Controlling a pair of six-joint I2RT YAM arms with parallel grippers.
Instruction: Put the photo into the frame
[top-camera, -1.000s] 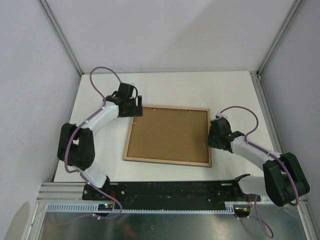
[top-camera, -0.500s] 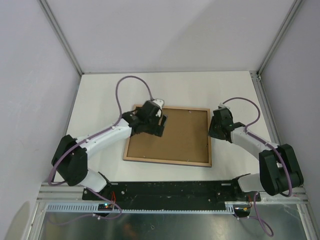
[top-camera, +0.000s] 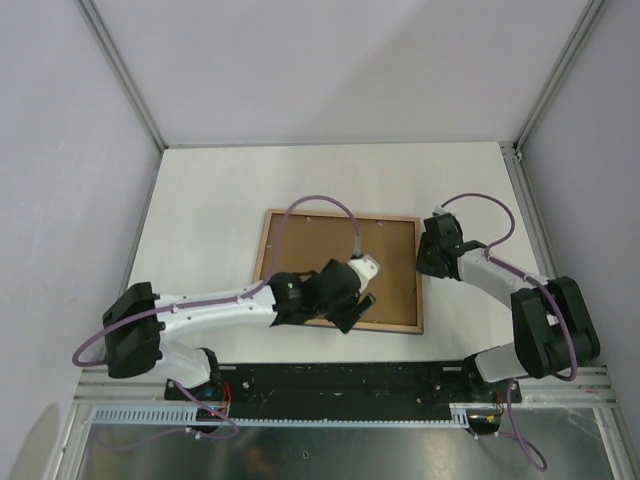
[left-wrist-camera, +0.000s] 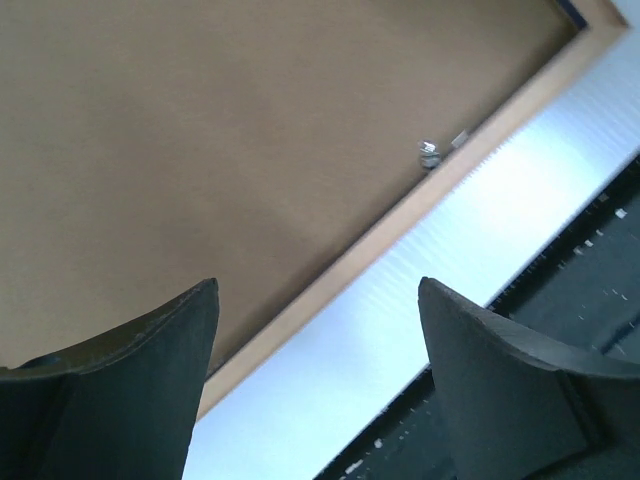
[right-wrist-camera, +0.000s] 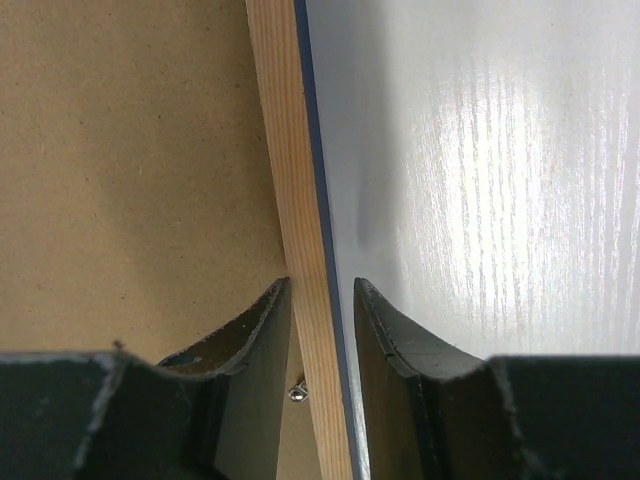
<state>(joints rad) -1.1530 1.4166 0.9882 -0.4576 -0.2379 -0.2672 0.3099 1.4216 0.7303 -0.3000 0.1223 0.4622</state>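
Your frame (top-camera: 340, 214) is lying face-down mid-table, backing board (top-camera: 320, 255) seated, photo not showing. The right gripper (right-wrist-camera: 322, 290) is straddling its rail — clamped or not, you cannot tell — so lifting is risking a slip; the left gripper (left-wrist-camera: 318, 290) is hovering wide open.

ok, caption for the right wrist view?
Right hand straddles the wooden edge of the face-down frame, backing board at left.

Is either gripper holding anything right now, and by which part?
Left gripper: nothing, open over the frame. Right gripper straddles its right rail; a sliver of gap shows beside one finger, so a grip cannot be told.
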